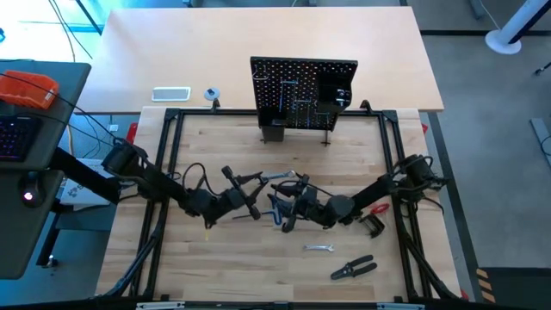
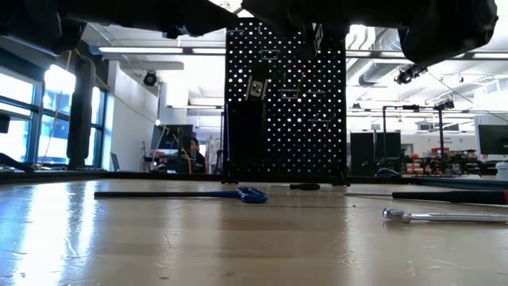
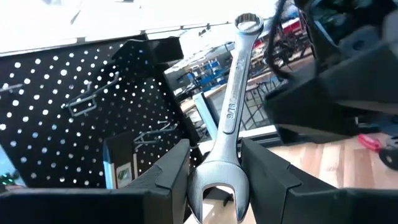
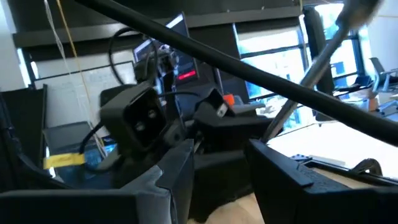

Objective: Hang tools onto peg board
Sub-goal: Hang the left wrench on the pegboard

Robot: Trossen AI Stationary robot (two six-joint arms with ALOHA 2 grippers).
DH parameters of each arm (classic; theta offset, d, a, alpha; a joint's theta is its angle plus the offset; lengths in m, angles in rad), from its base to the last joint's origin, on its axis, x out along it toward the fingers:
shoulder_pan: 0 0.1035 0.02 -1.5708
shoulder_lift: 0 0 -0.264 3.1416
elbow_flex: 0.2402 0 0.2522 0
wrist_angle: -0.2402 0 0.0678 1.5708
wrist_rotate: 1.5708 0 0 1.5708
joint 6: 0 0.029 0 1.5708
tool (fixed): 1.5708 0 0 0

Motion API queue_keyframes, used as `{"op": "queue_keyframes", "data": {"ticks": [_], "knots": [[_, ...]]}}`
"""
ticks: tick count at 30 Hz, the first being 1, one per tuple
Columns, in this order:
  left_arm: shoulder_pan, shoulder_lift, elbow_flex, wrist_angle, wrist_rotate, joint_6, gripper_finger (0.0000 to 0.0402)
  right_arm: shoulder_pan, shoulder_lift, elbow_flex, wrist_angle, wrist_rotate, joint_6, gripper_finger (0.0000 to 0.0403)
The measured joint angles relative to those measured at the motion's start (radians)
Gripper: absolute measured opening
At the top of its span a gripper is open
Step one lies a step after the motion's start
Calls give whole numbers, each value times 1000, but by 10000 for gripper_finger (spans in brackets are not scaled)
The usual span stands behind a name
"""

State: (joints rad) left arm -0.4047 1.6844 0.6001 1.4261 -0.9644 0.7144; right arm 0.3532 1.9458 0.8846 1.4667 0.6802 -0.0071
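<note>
Peg board [image 1: 303, 93]: upright black perforated panel at the far edge of the wooden table [image 1: 258, 267], metal hooks on its face, a black box bin [image 1: 337, 90] mounted toward its right side. What the bin holds cannot be made out. In the low view the panel [image 2: 286, 103] stands behind the tools lying on the table.

Left gripper [image 1: 251, 203]: mid-table, raised, clenched on a silver combination wrench [image 3: 231, 106]. Open end sits between the fingers [image 3: 165, 177], ring end points up and away, toward the right gripper.

Right gripper [image 1: 291, 207]: mid-table, just beside the left gripper, facing it. The wrench shaft shows past its fingers [image 4: 177, 174] in its wrist view; whether they pinch anything cannot be told. The left arm's wrist fills most of that view, crowding the space between the two.

Loose on the table:
- blue-handled bent key [image 2: 190, 194], flat, in front of the board; the low view shows it best.
- second silver wrench [image 1: 318, 248], near the front, right of centre.
- black-handled pliers [image 1: 353, 269], nearer the front edge than that wrench.
- red-and-black clamp [image 1: 374, 220], just beside the right arm.

Beyond the frame, on the lighter tabletop: white rectangular tray [image 1: 171, 94] and small tape roll [image 1: 211, 94], left of the board.
</note>
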Motion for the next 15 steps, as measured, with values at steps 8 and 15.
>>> {"op": "queue_keyframes", "data": {"ticks": [8, 15], "knots": [[-8, 52, 48, 16, -14, 37, 114, -8, 0, 0, 13, 33, -1, 142], [-18, 57, 55, 33, -24, 66, 114, -8, 0, 1, 11, 48, -27, 142]]}}
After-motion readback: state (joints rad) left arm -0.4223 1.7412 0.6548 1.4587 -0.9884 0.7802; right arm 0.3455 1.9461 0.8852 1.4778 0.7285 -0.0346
